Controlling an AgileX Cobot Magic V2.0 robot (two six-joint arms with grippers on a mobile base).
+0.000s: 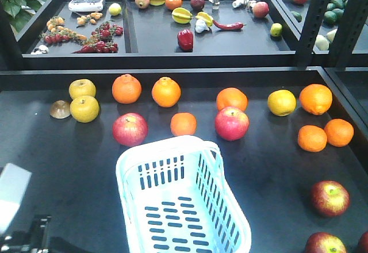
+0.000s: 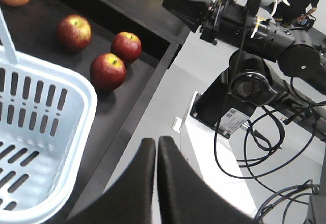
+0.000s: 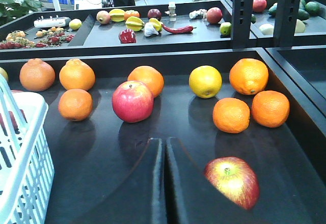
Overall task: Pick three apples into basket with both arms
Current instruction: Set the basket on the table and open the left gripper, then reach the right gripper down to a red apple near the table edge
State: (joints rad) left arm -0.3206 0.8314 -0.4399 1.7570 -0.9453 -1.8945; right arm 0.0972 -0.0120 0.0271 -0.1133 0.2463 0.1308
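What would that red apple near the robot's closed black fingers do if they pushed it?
It would probably roll: the apple is round and lies free on the smooth dark tray. Its smooth skin looks slippery, so the flat fingers of the right gripper might slide off. It seems firm, unlikely to squash.

No words or numbers can be read anywhere. A small sticker [image 2: 232,118] sits on the black arm [image 2: 252,84], with a dark square pattern on it, but its marks are too tiny to read.
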